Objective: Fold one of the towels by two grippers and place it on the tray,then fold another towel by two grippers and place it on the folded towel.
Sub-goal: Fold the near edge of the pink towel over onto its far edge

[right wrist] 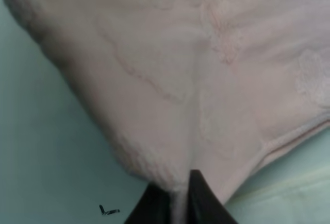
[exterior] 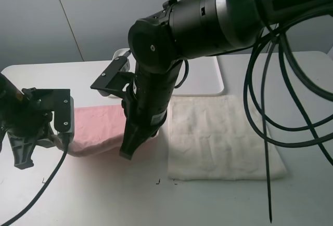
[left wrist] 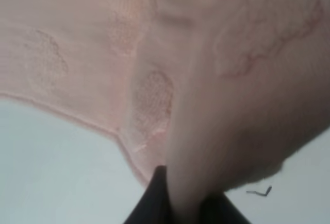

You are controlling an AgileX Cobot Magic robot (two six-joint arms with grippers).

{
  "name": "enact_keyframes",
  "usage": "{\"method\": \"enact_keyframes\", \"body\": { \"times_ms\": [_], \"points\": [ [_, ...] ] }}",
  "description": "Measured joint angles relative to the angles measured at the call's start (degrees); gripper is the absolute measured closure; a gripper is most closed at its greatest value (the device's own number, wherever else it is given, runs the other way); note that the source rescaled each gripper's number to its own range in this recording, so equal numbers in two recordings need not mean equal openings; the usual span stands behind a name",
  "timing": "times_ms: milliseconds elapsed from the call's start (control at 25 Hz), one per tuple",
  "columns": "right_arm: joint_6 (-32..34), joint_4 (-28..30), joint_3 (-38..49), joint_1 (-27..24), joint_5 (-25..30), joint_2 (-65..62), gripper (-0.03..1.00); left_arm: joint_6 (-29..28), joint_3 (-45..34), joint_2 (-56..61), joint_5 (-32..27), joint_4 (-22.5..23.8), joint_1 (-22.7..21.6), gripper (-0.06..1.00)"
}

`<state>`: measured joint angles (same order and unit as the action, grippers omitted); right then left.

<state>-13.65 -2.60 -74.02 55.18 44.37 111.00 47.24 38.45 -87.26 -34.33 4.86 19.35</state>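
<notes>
The pale pink towel lies on the table left of centre, its near edge raised off the surface. My left gripper is shut on the towel's near-left corner. In the left wrist view the pink towel bunches up into the shut left gripper. My right gripper points down and is shut on the near-right corner. The right wrist view shows the pink towel pinched in the shut right gripper. The cream-white towel lies flat to the right. The white tray sits behind, mostly hidden by the right arm.
The right arm's thick black body crosses the upper middle of the high view, and its black cables hang over the cream-white towel. A small black mark sits on the white table near the front.
</notes>
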Motion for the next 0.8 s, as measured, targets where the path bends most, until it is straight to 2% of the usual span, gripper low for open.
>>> {"method": "enact_keyframes", "body": {
  "times_ms": [400, 560, 800],
  "points": [
    [17.64, 15.59, 0.00, 0.00, -5.38, 0.00, 0.97, -15.08, 0.00, 0.00, 9.63, -0.66, -0.45, 0.93],
    [24.43, 21.98, 0.00, 0.00, -8.18, 0.64, 0.97, -21.16, 0.00, 0.00, 13.33, -0.66, -3.61, 0.93],
    [35.32, 31.79, 0.00, -0.39, -13.74, 3.93, 0.97, -24.14, 0.00, -0.24, 16.78, -1.42, -7.65, 0.93]
  ]
}}
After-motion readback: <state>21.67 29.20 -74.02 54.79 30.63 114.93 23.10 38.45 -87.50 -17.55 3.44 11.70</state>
